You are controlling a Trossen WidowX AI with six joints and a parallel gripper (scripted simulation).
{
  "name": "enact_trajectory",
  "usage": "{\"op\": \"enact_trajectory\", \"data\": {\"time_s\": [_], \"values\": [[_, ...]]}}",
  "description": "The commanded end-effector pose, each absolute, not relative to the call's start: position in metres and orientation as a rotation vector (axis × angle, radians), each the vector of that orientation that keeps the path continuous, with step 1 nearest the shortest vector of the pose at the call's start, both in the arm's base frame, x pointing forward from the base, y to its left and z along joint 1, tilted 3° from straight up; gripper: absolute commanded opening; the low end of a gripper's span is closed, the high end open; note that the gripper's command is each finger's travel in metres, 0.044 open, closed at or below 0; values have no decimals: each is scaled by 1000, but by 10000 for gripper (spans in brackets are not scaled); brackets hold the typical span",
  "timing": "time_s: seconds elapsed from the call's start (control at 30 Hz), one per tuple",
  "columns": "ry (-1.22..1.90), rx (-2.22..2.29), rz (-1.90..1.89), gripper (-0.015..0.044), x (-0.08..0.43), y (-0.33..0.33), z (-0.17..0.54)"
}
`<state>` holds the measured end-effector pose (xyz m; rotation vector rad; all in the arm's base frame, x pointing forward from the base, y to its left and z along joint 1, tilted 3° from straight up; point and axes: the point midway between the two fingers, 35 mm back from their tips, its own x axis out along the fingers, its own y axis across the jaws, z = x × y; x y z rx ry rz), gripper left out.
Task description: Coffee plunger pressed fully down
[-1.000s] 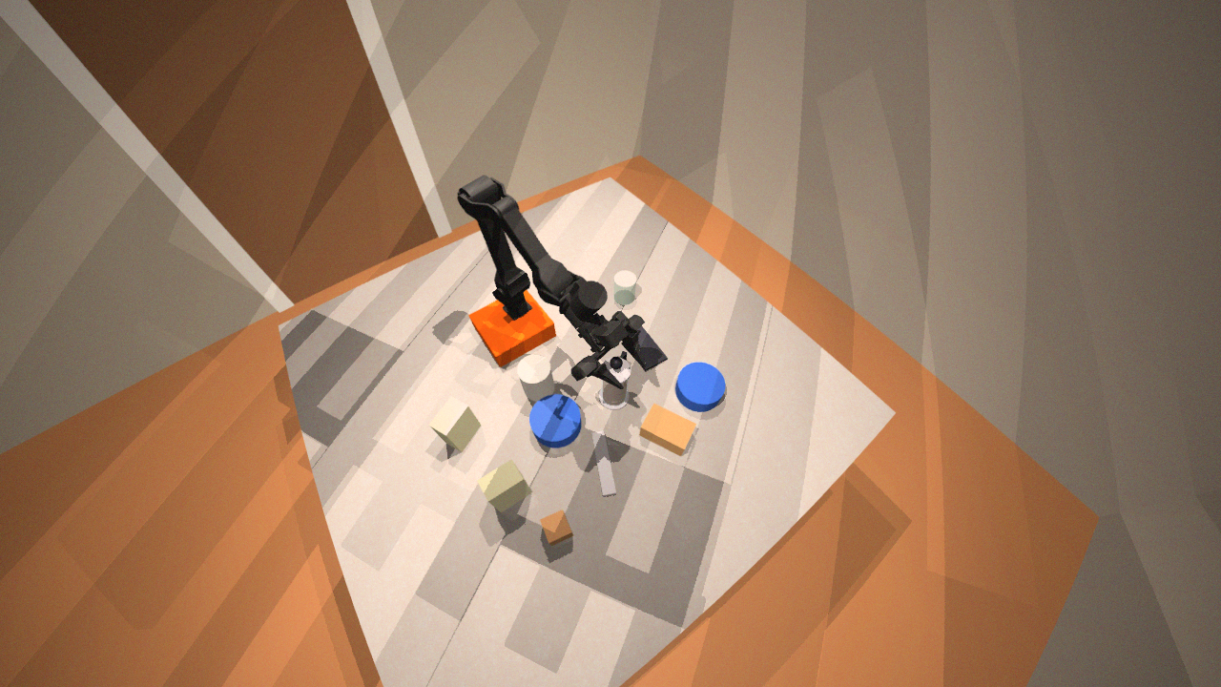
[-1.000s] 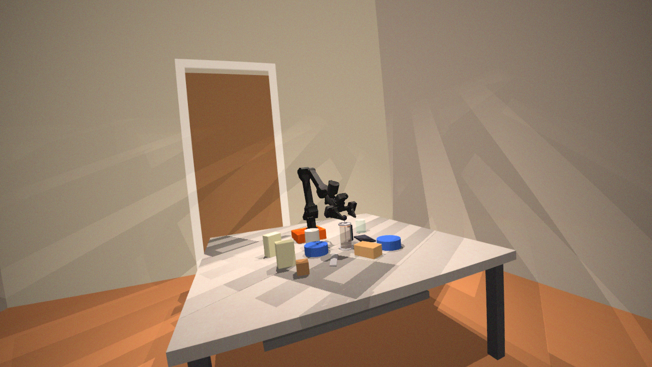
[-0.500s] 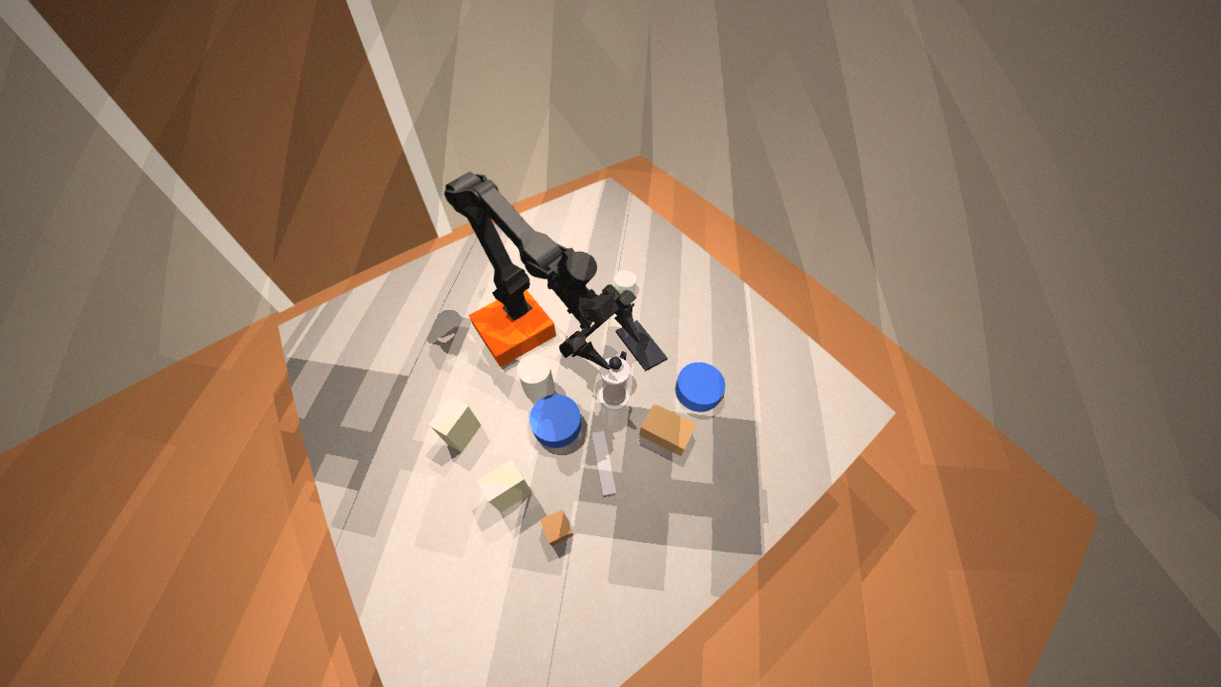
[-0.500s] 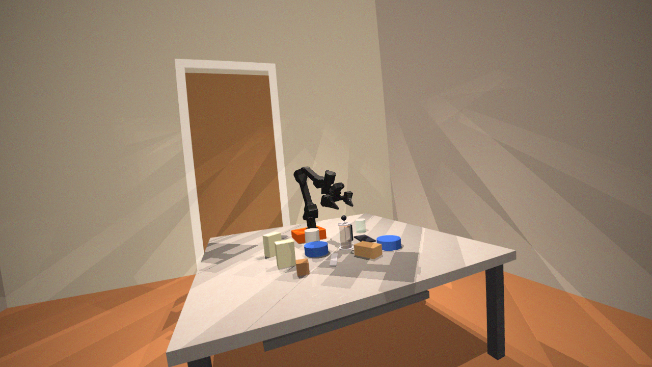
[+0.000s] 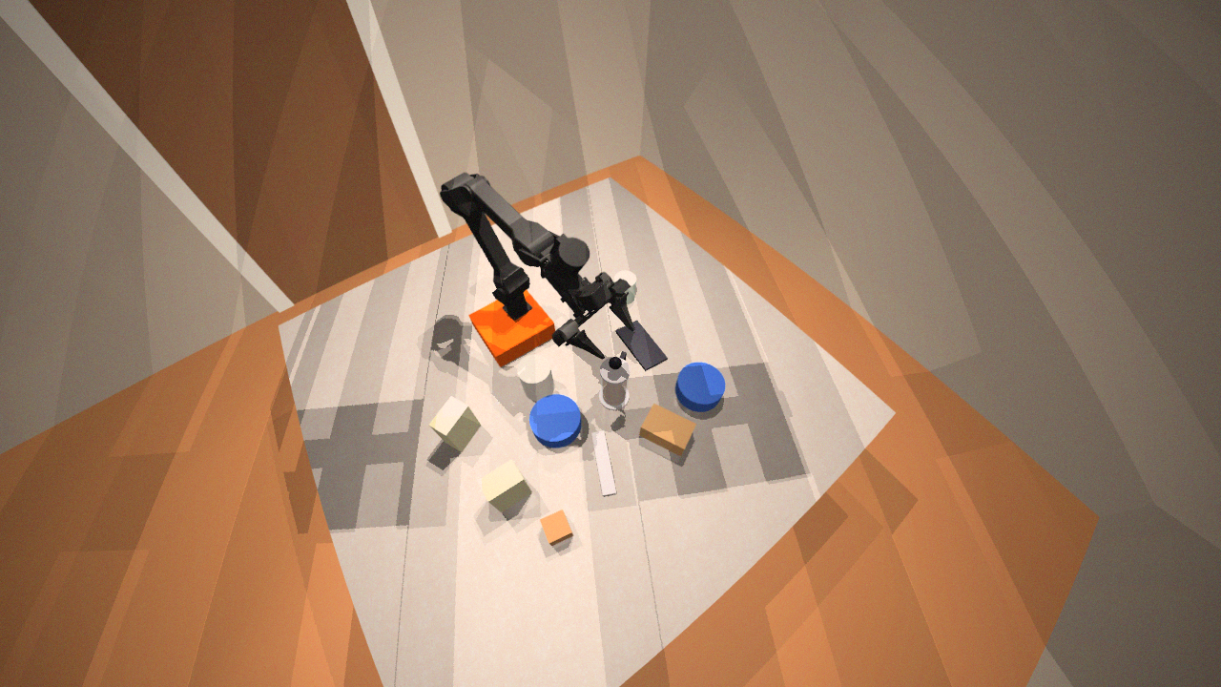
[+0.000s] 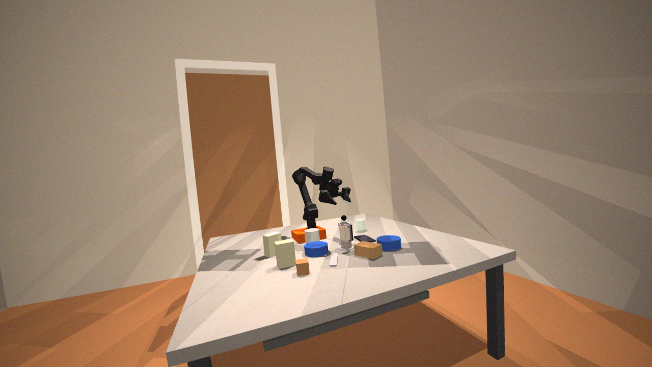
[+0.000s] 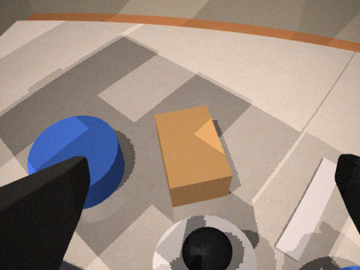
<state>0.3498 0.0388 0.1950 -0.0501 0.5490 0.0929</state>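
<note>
The coffee press (image 5: 613,391) (image 6: 345,233) stands upright on the table; the wrist view shows its round lid (image 7: 165,245) from above. Its black plunger knob (image 5: 614,363) (image 6: 343,217) (image 7: 207,249) sits low, just above the lid, with at most a short gap visible. My gripper (image 5: 618,342) (image 6: 343,202) (image 7: 215,168) is wide open and empty. It hangs above the press, clear of the knob, with its fingers on either side of the knob in the wrist view. The near part of the press is cut off at the bottom of the wrist view.
A tan block (image 5: 667,428) (image 7: 191,150), two blue discs (image 5: 554,418) (image 5: 700,384) and a white bar (image 5: 605,466) (image 7: 307,210) lie around the press. A dark flat slab (image 5: 642,345) lies behind it. A white cup (image 5: 536,380) stands near the orange base (image 5: 510,333).
</note>
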Motion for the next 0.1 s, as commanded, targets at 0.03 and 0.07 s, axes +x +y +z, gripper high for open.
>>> {"op": "enact_trajectory", "data": {"time_s": [0.03, 0.07], "values": [[550, -48, 86, 440, 349, 38, 195], [550, -48, 86, 440, 349, 38, 195]]}}
